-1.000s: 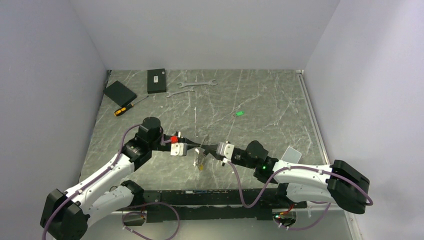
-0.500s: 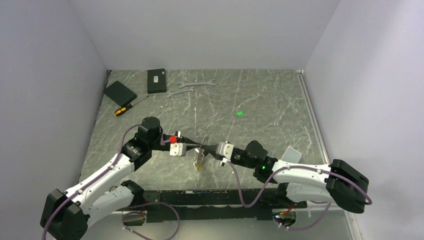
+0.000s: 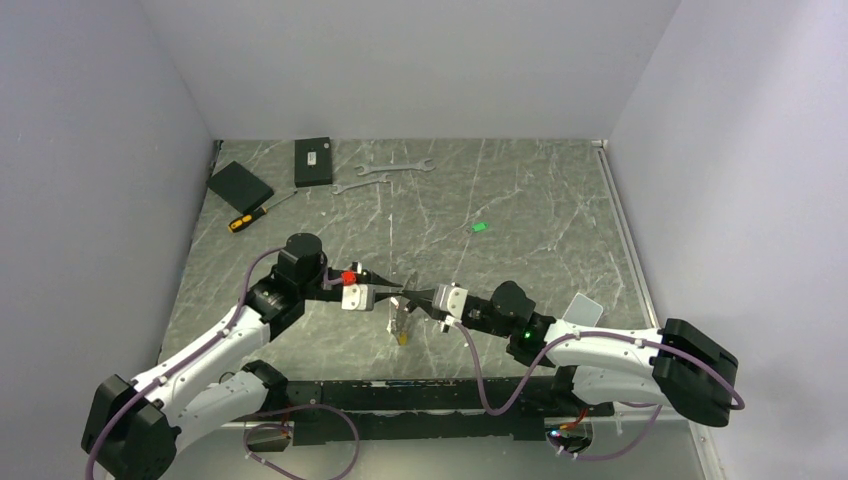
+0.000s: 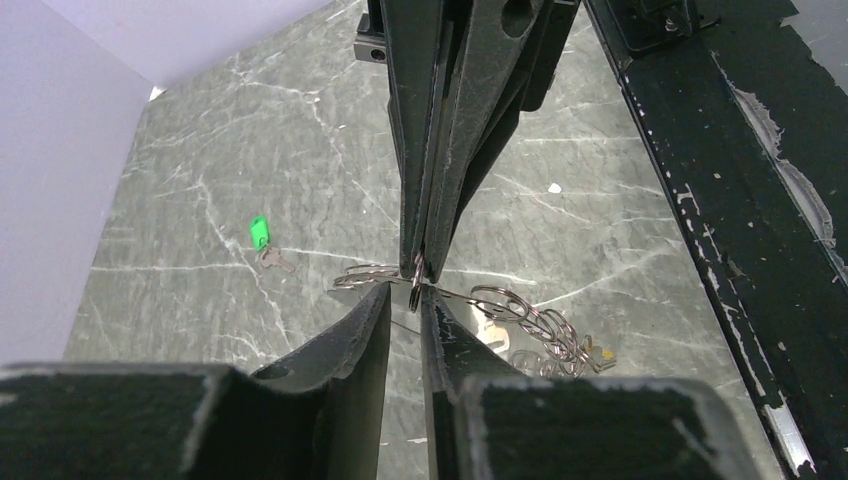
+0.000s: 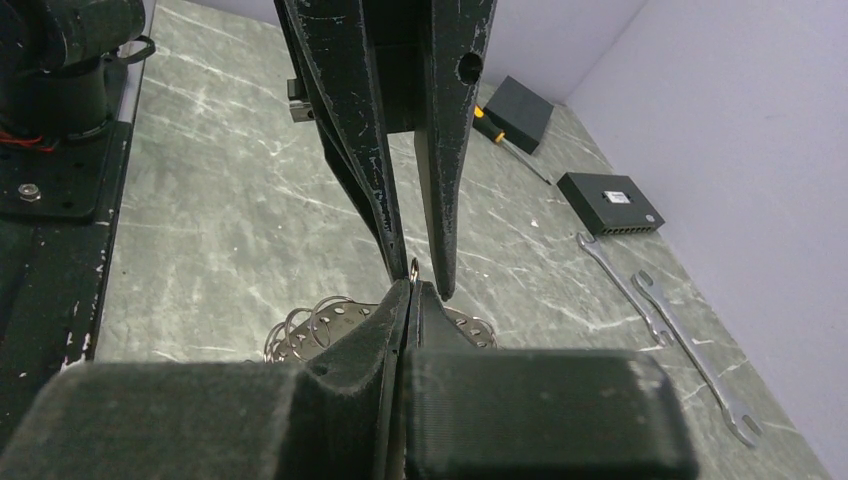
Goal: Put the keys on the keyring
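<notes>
Blocked mid-table by left gripper (image 3: 393, 292) and right gripper (image 3: 412, 294) tip to tip, with keyring (image 3: 400, 322) dangling below. From there: wrenches (image 3: 397, 167) at 12 o'clock, black boxes (image 3: 313, 161) and screwdriver (image 3: 255, 213) at 10 to 11, keys (image 3: 480, 227) at 2. Otherwise bare marble (image 3: 540, 230), widest toward 1 to 3.

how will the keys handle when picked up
Likely light: the keys look tiny on the table. They lie flat, so thin metal may slip from a grip. The green tag seems loosely linked, so it would probably dangle.
</notes>
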